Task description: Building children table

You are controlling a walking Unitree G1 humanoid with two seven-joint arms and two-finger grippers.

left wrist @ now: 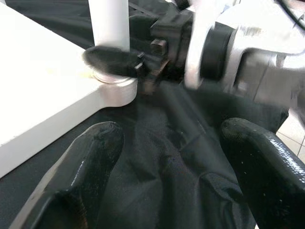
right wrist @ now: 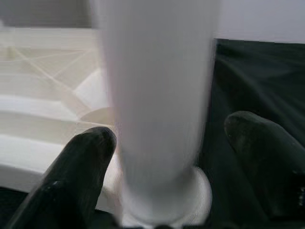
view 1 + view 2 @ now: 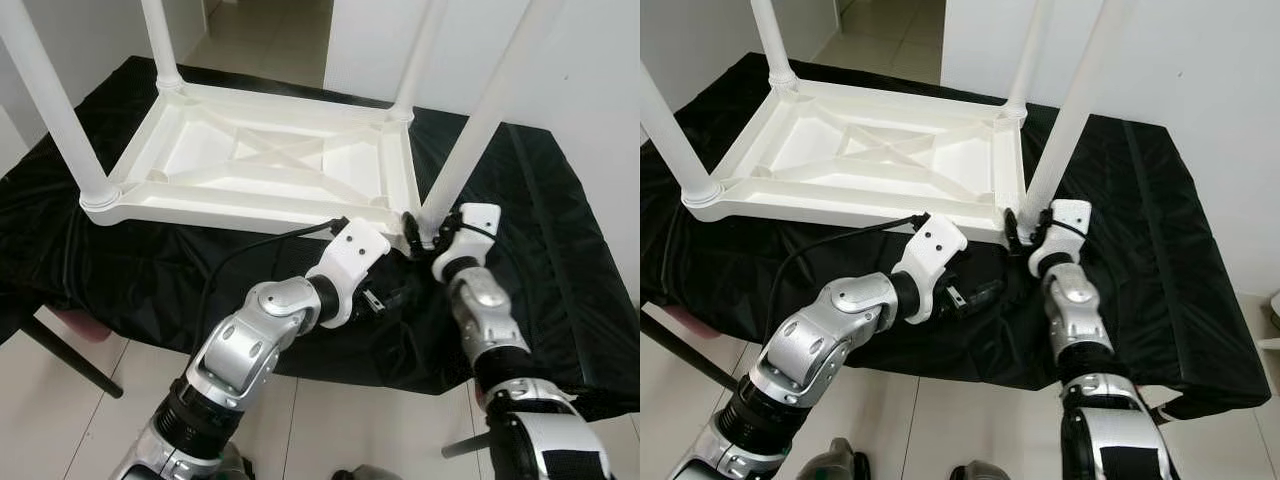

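I count one white children table (image 3: 270,165) lying upside down across the upper half of the frame, with four white legs (image 3: 55,105) rising from its corners: two at upper left, two at upper right. One black cloth (image 3: 560,250) spreads under it over one counter, and one dark counter leg (image 3: 65,355) slants at lower left. I also count two silver arms along the bottom, each ending in one claw, the left claw (image 3: 378,300) and the right claw (image 3: 420,235), with two black fingers (image 1: 86,171) apiece.
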